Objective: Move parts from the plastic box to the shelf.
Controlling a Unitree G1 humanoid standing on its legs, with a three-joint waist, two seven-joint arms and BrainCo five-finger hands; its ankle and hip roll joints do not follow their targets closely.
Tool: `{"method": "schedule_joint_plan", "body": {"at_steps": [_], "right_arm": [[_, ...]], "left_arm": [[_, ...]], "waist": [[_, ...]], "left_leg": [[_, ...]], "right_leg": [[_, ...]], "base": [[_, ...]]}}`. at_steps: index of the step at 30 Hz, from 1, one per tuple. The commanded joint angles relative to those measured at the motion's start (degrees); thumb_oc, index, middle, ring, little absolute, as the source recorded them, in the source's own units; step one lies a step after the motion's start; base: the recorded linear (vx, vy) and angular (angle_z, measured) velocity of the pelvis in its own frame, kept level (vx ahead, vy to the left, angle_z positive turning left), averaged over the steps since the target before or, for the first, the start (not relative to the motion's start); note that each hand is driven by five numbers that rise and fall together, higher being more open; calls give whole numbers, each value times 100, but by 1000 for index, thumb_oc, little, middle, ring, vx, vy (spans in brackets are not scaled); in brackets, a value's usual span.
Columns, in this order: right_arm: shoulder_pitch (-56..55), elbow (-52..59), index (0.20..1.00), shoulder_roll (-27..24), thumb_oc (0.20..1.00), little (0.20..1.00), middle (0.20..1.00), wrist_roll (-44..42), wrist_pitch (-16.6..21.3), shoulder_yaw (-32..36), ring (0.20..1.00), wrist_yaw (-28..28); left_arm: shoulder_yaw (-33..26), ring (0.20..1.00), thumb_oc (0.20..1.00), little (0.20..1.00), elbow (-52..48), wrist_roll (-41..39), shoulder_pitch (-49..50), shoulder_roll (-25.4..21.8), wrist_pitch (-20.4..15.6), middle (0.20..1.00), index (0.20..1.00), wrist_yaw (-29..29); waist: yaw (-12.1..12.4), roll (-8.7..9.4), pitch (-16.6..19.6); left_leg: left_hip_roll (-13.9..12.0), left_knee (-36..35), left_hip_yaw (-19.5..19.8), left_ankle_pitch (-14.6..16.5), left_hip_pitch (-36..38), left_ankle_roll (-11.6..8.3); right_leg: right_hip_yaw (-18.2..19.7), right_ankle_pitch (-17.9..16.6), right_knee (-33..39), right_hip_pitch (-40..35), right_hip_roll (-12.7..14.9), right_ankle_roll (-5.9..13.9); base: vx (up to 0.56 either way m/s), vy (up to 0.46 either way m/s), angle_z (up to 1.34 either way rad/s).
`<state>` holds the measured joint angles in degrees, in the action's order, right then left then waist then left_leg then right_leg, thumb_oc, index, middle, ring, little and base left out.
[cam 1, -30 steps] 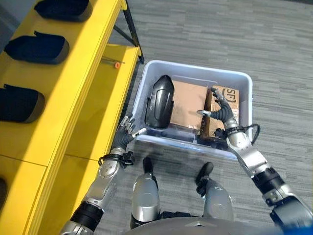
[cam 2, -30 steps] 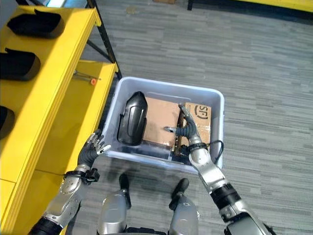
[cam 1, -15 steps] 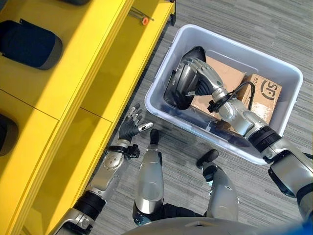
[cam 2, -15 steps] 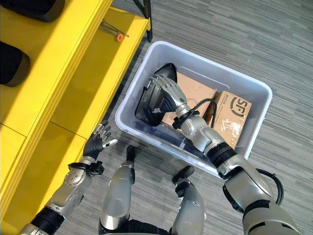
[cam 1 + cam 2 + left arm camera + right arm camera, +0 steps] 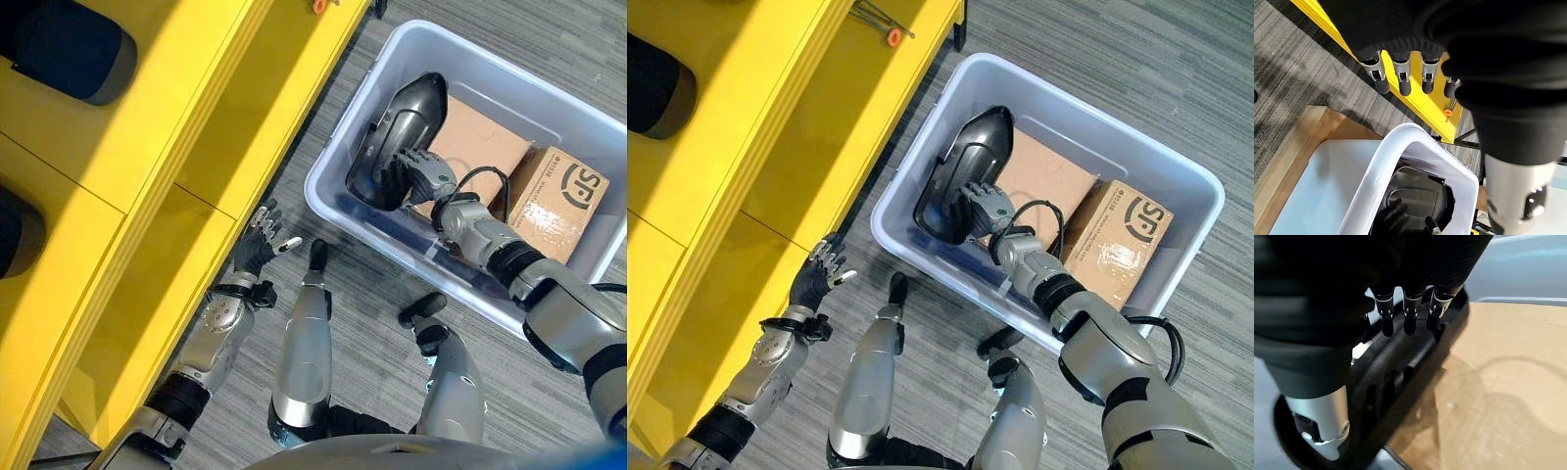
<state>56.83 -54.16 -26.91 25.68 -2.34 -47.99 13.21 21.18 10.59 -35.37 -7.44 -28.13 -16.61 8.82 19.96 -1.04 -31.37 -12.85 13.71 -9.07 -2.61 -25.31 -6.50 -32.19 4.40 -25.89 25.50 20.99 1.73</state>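
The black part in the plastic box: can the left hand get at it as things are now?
Probably not. The left hand hangs open outside the plastic box, its near wall between them, and the right hand already lies on the black part.

box walls: the grey box [image 5: 921,171] on the floor is open on top, so entry is from above.
box inside: a black part [image 5: 965,171] leans along the shelf-side wall; two cartons [image 5: 1117,245] lie beside it and leave a bare strip of the bottom along the near wall.
right hand [image 5: 985,208]: in the box, fingers on the black part, between it and the cartons.
shelf: the yellow shelf [image 5: 211,117] stands just beside the box; its lower board is bare near the box, with a small orange-tipped tool [image 5: 884,29] at the far end.
upper board: dark parts [image 5: 64,49] sit here, bare yellow between them.
floor gap: a narrow strip of carpet [image 5: 284,186] lies between shelf and box; the left hand [image 5: 260,245] hangs open there.
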Motion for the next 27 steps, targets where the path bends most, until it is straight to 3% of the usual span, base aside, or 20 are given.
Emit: {"method": "schedule_joint_plan", "body": {"at_steps": [1,4,7,9,11,13,16,17,19,21,27], "right_arm": [[269,-249,1000,100,1000,1000,1000,-475,-50,103,1000,-388],[420,-491,1000,176,1000,1000,1000,203,-281,-70,1000,-642],[481,-726,1000,114,1000,1000,1000,788,-840,-172,1000,-1303],[451,-979,1000,68,1000,1000,1000,609,-1202,-208,1000,-1914],[414,-1274,1000,159,1000,1000,1000,1011,-1673,-118,1000,-2400],[256,-1538,1000,180,1000,1000,1000,1054,-1767,-101,1000,-2555],[220,-1632,1000,209,1000,1000,1000,1215,-1749,-31,1000,-2507],[121,-1657,1000,189,1000,1000,1000,1270,-1715,-13,1000,-2172],[76,-1636,1000,152,1000,1000,1000,1419,-2138,52,1000,-1520],[115,-1630,1000,128,1000,1000,1000,1460,-2344,117,1000,-1216],[141,-1634,1000,63,1000,1000,1000,1620,-2526,238,1000,-568]], "left_arm": [[59,1000,1000,1000,-405,-9,67,-102,-278,1000,1000,267],[-56,1000,1000,1000,-287,6,83,60,-209,1000,1000,104],[-70,1000,1000,1000,-267,11,116,60,-246,1000,1000,2],[-104,1000,1000,1000,-322,-5,171,19,-243,1000,1000,-49],[-140,1000,1000,1000,-358,-41,207,-4,-190,1000,1000,-49],[-221,1000,1000,1000,-391,-243,247,-20,-142,1000,1000,-127],[-291,1000,1000,1000,-476,-271,281,-49,-139,1000,1000,-223],[-328,1000,1000,1000,-515,-151,321,-64,-166,1000,1000,-295],[-237,1000,1000,1000,-558,70,326,-35,-259,1000,1000,-228],[-145,1000,1000,1000,-532,113,304,-1,-361,1000,1000,-183],[-18,1000,1000,1000,-499,206,226,16,-519,1000,1000,-44]], "waist": [[112,-205,158],[131,-233,158],[158,-245,158],[178,-253,158],[205,-270,158],[228,-254,158],[243,-240,158],[231,-201,158],[165,-168,158],[117,-170,158],[5,-230,158]], "left_leg": [[-122,11,-166,-34,-346,10],[-131,27,-189,-47,-381,2],[-132,2,-221,-63,-398,7],[-146,-57,-250,-97,-384,-5],[-156,-123,-281,-116,-333,-11],[-177,-180,-291,-142,-267,-10],[-185,-175,-323,-120,-176,-8],[-202,-163,-348,-108,-94,-11],[-247,-164,-414,-86,74,-20],[-255,-147,-457,-64,160,-18],[-256,-128,-534,-27,349,-16]], "right_leg": [[95,254,-434,-74,198,711],[117,276,-478,-17,206,703],[80,250,-463,-14,221,714],[36,216,-418,-22,212,725],[10,207,-391,-50,216,721],[-22,202,-375,-125,209,741],[-35,182,-320,-221,205,757],[-43,149,-244,-312,188,770],[-3,75,-71,-464,139,781],[34,28,17,-533,118,793],[121,-6,117,-671,113,812]], "base": [[-5,60,2],[-4,55,-3],[-1,12,-1],[0,0,0],[0,0,0],[3,-22,1],[13,-58,2],[20,-93,-1],[15,-67,-9],[7,-15,-17],[13,7,-14]]}}
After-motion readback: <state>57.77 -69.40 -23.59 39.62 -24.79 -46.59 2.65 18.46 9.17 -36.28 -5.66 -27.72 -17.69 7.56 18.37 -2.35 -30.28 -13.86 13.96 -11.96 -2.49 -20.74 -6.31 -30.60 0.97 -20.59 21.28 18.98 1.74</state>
